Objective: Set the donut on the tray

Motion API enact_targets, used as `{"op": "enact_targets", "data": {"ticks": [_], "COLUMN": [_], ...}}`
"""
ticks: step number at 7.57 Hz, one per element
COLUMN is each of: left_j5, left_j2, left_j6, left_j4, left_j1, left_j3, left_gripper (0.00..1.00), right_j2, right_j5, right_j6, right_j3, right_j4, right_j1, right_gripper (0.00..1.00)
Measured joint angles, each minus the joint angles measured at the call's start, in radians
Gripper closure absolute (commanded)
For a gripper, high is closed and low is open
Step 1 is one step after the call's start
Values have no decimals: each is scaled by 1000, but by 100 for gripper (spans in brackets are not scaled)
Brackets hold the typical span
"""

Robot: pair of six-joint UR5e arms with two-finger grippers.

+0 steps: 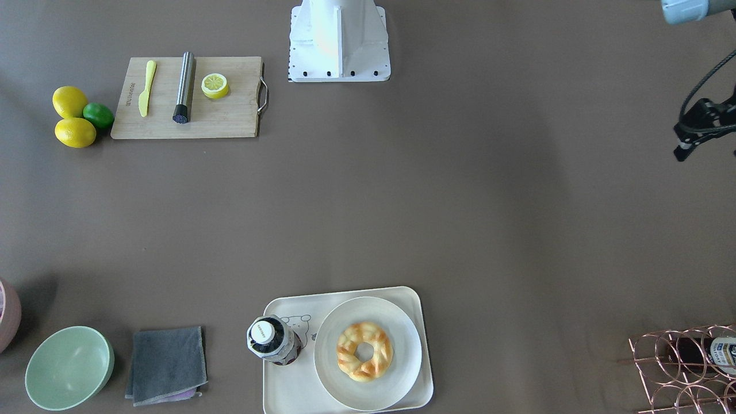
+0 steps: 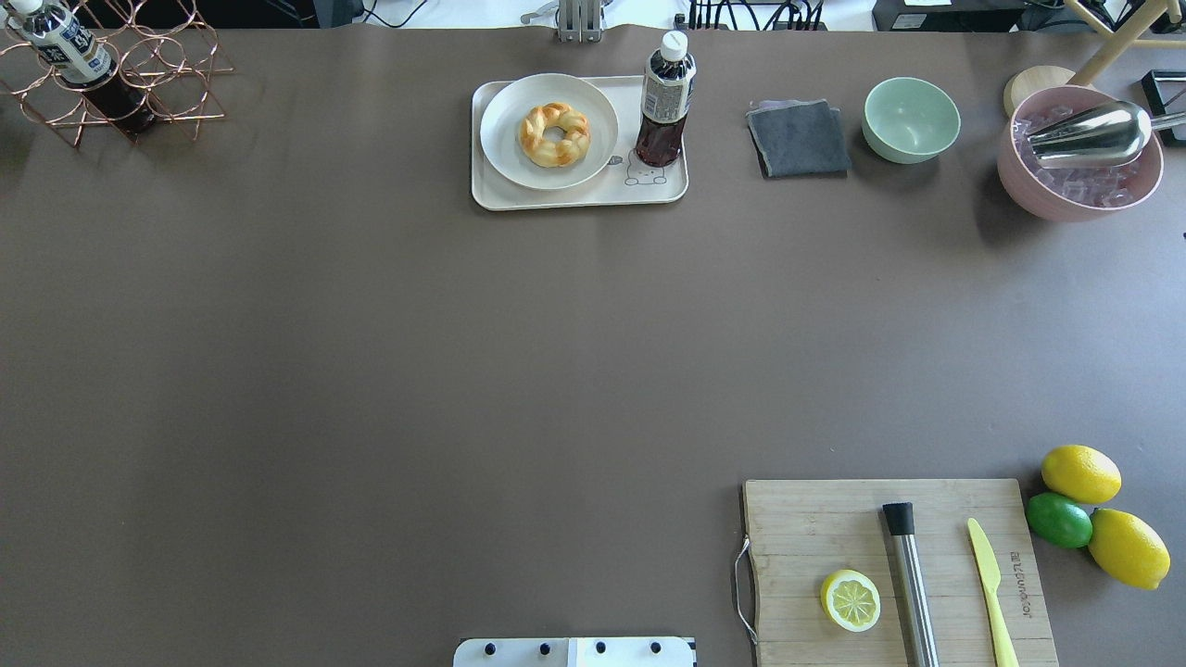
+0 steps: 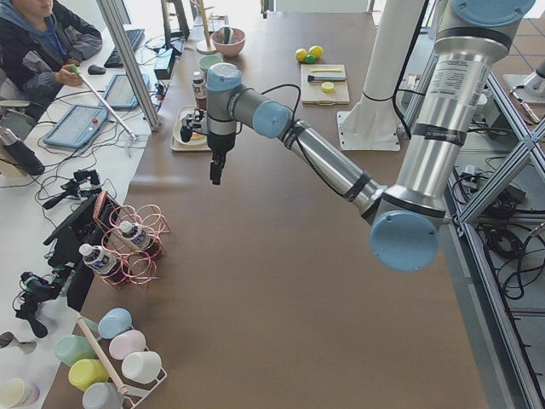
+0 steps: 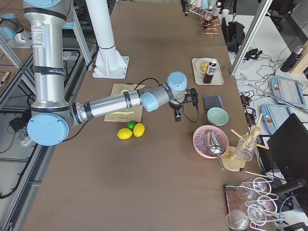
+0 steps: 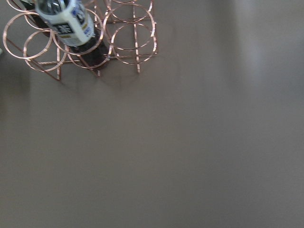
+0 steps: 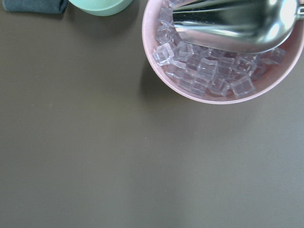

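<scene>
Donut (image 1: 348, 352) lies on the round plate (image 1: 402, 339), which sits on the tray (image 1: 287, 391) beside the bottle (image 1: 270, 339); you may judge it placed already; if you want it on bare tray, little room shows, so come straight down and pinch one braided side gently. Overhead shows no arm; only the side views show the left gripper (image 3: 216, 170) and right gripper (image 4: 177, 114) hanging over the table, nothing seen in either; each stands wide open.

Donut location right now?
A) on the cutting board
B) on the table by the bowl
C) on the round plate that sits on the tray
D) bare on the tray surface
C: the donut lies on the round plate, which sits on the tray beside the bottle.
</scene>
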State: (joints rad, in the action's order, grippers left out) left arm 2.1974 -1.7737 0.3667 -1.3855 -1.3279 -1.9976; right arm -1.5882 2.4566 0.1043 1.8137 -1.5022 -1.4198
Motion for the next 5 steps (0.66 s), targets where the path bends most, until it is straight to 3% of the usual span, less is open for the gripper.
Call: {"op": "enact_targets", "data": {"ticks": [2, 5], "left_j5": [4, 52], "left_j2": [119, 255], "left_j6": [-367, -762], "left_j4": [15, 83], "left_j1": [-155, -339], "left_j3": [9, 8], "left_gripper": [3, 3], "right_j2": [5, 4], "right_j5": [-40, -76], "right_j6": [-134, -167], "right_j3": [-3, -4], "right_j4": [-107, -142], "right_j1": [-55, -70], "right_gripper": [0, 0]}}
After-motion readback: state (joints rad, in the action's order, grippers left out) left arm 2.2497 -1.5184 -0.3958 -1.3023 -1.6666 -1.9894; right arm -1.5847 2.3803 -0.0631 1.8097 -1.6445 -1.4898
